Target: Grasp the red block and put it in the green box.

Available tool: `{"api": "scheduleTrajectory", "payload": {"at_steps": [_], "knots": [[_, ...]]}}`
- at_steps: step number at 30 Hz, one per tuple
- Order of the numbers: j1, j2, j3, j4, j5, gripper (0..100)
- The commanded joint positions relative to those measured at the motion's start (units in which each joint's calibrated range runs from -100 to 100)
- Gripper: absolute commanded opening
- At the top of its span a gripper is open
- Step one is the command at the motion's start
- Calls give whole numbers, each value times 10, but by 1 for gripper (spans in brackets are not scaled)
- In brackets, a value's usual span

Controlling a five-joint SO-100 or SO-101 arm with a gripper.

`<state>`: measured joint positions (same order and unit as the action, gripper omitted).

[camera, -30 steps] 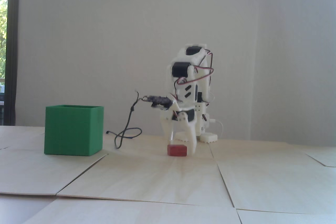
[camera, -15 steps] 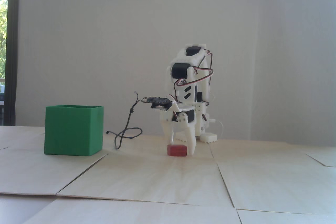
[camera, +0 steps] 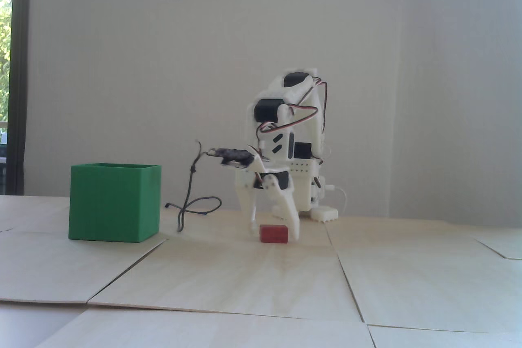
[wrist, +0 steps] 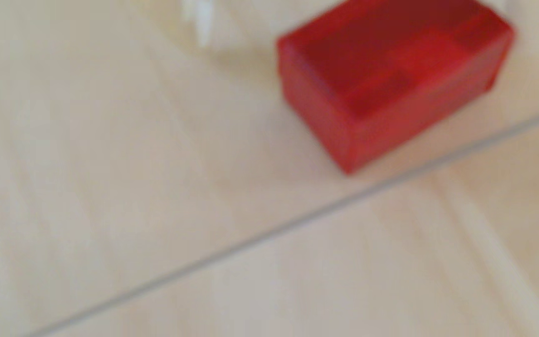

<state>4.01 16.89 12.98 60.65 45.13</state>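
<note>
Tool spread wide, fingers straddling red block on table; green box well apart, left in fixed view.

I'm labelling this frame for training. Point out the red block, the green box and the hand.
red block (camera: 274,233), fixed view, front face.
green box (camera: 107,203), fixed view, front wall.
hand (camera: 272,233), fixed view, between its fingertips.

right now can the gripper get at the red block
Probably yes: the gripper is open and down at the table, one finger on each side of the red block, with nothing between them. The blurred wrist view cannot confirm contact.
</note>
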Motion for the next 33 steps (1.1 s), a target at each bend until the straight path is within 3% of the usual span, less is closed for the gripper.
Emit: {"api": "scheduleTrajectory", "payload": {"at_steps": [1,5,9,12,27,33], "knots": [[18,-4,-9,-29,4,33],[27,-4,-7,-36,4,33],[28,-4,-6,-36,3,18],[28,-4,-4,-36,2,0],[44,-11,-11,-23,0,2],[70,-12,-133,139,2,2]]}}
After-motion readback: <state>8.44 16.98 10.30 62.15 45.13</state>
